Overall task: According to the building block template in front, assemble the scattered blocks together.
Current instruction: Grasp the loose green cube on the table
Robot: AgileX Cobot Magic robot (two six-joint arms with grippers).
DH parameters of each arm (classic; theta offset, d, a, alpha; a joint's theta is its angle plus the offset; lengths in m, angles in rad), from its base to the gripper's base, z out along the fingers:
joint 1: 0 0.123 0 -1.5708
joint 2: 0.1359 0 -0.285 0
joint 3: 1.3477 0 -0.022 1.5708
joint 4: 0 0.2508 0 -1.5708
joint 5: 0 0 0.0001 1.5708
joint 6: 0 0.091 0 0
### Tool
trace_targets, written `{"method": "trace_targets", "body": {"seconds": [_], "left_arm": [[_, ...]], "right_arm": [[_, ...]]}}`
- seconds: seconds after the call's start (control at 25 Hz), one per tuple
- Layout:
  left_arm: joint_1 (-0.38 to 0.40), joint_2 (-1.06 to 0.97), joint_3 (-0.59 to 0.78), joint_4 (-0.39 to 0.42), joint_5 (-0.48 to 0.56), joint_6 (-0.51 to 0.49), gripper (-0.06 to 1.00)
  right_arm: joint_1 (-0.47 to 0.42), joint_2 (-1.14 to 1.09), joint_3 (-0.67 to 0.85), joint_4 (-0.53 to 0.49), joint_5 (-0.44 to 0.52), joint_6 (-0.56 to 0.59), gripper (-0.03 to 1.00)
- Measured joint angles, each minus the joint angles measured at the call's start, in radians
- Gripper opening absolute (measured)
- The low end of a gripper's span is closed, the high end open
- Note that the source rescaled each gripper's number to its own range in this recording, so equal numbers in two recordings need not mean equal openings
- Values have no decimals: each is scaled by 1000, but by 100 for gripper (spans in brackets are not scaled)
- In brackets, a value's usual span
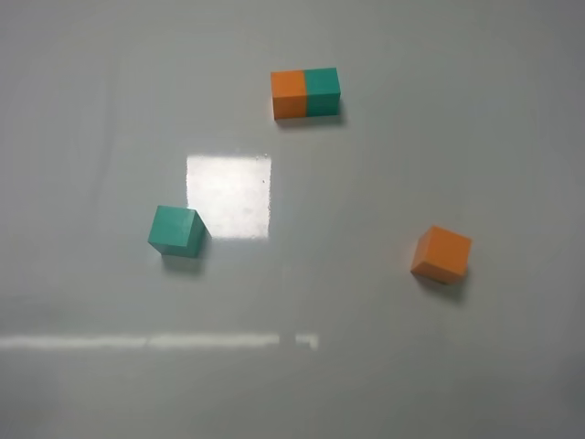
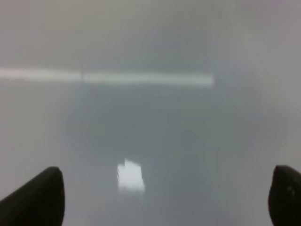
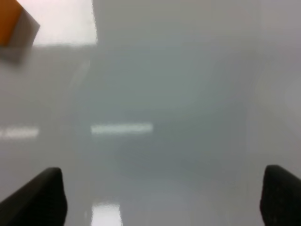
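Note:
The building block template (image 1: 305, 92) lies at the back of the table, its orange half on the left and its teal-green half on the right. The loose teal-green cube (image 1: 176, 230) sits at the left middle, turned a little. The loose orange cube (image 1: 441, 254) sits at the right middle and also shows in a corner of the right wrist view (image 3: 11, 21). Neither arm shows in the high view. My left gripper (image 2: 164, 197) is open over bare table, with nothing between its fingertips (image 2: 40, 195). My right gripper (image 3: 162, 195) is open and empty, well apart from the orange cube.
The grey table (image 1: 366, 366) is glossy. A bright square glare patch (image 1: 228, 196) lies beside the teal-green cube, and a thin bright reflected stripe (image 1: 155, 341) runs across the front left.

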Motion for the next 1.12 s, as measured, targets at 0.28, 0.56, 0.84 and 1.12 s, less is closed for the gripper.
{"method": "trace_targets", "body": {"seconds": [0.28, 0.56, 0.84, 1.12], "left_arm": [[0, -22, 13, -1, 3, -11, 85], [0, -23, 13, -1, 3, -11, 65], [0, -23, 13, -1, 3, -13, 42], [0, -23, 13, -1, 3, -13, 9]], "right_arm": [[0, 0, 0, 0, 0, 1, 96], [0, 0, 0, 0, 0, 1, 95], [0, 71, -62, -6, -75, -21, 92], [0, 482, -321, 34, -132, -361, 92]]}}
